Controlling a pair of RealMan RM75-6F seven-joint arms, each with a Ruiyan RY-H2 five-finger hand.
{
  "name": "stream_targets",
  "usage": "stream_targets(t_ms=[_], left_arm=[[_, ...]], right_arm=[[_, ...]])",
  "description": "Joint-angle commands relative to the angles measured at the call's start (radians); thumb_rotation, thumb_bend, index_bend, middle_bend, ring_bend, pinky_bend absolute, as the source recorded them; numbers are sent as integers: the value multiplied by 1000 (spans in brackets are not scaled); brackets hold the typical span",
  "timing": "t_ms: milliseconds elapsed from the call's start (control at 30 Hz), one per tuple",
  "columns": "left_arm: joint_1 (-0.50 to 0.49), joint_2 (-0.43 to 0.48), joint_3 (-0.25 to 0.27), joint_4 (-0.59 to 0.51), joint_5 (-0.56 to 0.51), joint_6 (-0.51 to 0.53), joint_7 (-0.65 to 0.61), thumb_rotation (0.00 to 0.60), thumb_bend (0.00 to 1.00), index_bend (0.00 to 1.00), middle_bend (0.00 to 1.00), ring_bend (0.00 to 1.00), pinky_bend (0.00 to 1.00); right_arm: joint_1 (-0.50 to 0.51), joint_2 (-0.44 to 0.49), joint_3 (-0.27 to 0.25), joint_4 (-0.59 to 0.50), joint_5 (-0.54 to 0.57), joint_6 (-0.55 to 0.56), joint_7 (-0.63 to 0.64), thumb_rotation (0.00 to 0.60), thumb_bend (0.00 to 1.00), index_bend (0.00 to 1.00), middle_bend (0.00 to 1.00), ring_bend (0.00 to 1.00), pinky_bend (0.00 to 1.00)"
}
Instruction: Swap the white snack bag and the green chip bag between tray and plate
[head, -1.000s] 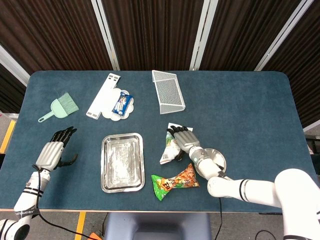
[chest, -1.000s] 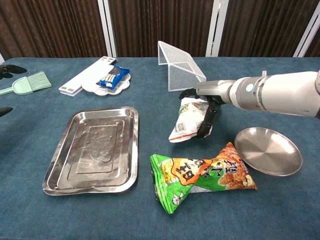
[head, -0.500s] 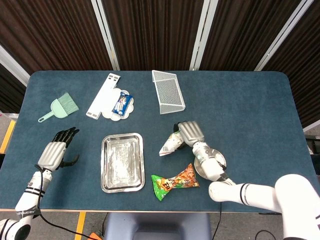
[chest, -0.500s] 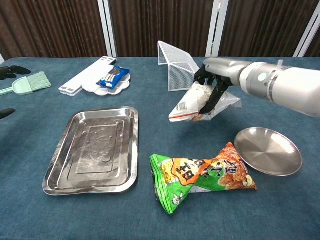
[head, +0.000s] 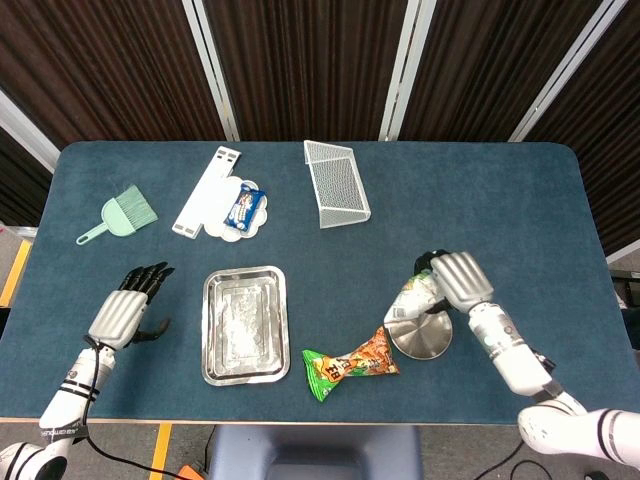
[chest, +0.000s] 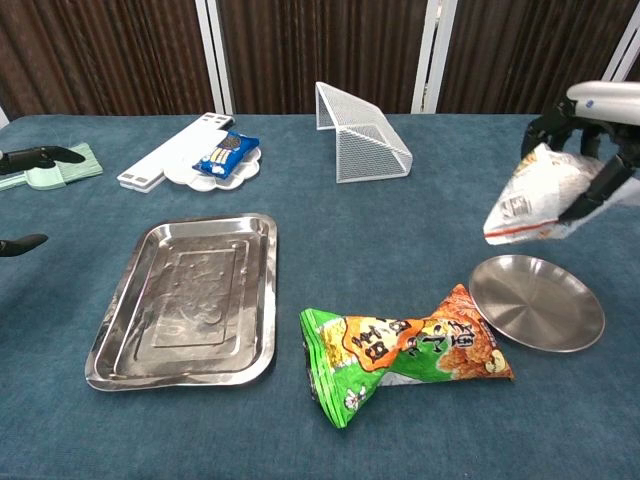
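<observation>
My right hand (head: 459, 278) (chest: 590, 140) grips the white snack bag (head: 413, 297) (chest: 535, 207) and holds it in the air just above the round steel plate (head: 421, 337) (chest: 537, 302). The green chip bag (head: 349, 365) (chest: 400, 349) lies flat on the table between plate and steel tray (head: 245, 324) (chest: 187, 300). The tray holds nothing. My left hand (head: 128, 308) (chest: 30, 158) hovers open at the table's left side, left of the tray, holding nothing.
A white wire basket (head: 336, 182) (chest: 360, 131) stands tipped at the back centre. A flower-shaped dish (head: 243, 210) (chest: 215, 163) with a blue packet lies beside a flat white board (head: 206, 191). A mint hand brush (head: 121, 215) lies at the far left.
My right hand has lifted the white snack bag off the table and carried it rightward to above the plate. The left hand has drifted slightly toward the tray.
</observation>
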Motion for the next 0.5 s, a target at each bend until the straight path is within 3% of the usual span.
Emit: stream_targets(t_ms=[33,200,300,367,433,500], left_arm=[[-4,0,6,-8,-2,-10,19,600,385,0,0,0,26],[-4,3,8,-27,-3,-10,42,600,385,0,0,0,26],[-1,5,12,-32,-8,-13,52,600,383,0,0,0,26],[0,8,12,-35,-13,-15,55,600,383,0,0,0,26],[1,9,12,-38,-16,-15,56,600,384,0,0,0,26],[1,11,13,-41,-15,-14,55,600,384,0,0,0,26]], right_arm=[[-75,4,-65,61,-109,-7,102,600,320,839,655,686,943],[-88,-40,-76,133,-145,-69,165,600,320,787,655,681,933],[-94,-58,-76,162,-177,-80,185,600,320,670,650,631,889],[-93,-65,-76,173,-190,-100,200,600,320,526,578,538,774],[-93,-66,-73,177,-201,-113,223,600,320,278,411,370,582],[-95,-56,-71,176,-215,-120,243,600,315,102,293,241,444]])
